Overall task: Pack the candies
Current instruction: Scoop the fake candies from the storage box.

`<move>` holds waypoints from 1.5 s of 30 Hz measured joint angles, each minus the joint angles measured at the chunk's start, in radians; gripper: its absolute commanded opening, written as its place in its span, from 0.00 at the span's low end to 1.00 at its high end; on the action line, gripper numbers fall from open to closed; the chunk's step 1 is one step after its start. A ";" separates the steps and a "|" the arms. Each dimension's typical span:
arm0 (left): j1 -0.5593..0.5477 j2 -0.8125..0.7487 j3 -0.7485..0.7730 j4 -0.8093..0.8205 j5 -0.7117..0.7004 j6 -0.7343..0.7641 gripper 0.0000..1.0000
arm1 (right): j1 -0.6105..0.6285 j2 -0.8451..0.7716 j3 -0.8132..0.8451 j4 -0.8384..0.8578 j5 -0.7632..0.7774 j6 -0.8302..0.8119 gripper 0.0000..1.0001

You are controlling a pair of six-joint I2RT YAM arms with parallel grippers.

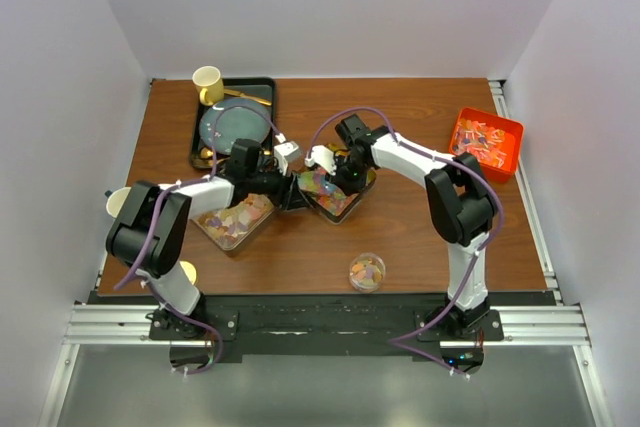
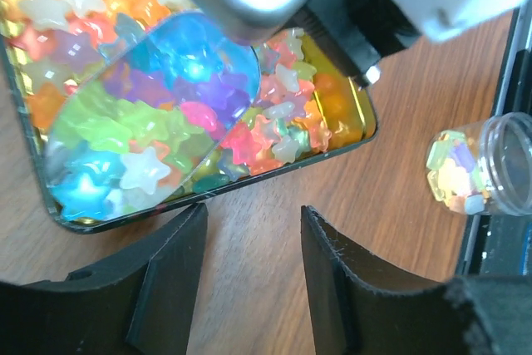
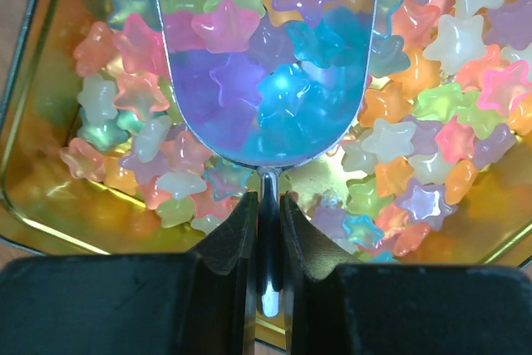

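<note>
A yellow cup [image 1: 207,80] stands at the far left corner of a black tray [image 1: 268,97]. Right of the tray, a metal scoop [image 3: 266,145] dips into a gold tin [image 3: 58,214]; further right, a red bin [image 1: 487,142].

No text, label, brand, number or sign can be read in any of the 3 views. The candies [image 3: 465,39], the metal scoop [image 3: 266,135] and the gold tin [image 3: 50,205] show no legible marking.
</note>
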 measured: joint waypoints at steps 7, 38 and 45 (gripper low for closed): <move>0.044 -0.029 0.068 -0.108 0.040 0.002 0.55 | -0.053 -0.042 -0.038 0.023 -0.114 -0.001 0.00; 0.211 -0.092 0.150 -0.124 0.069 -0.053 0.57 | -0.357 -0.735 -0.302 -0.233 -0.222 -0.201 0.00; 0.209 -0.088 0.150 -0.106 0.052 -0.054 0.57 | -0.358 -0.826 -0.336 -0.467 -0.146 -0.412 0.00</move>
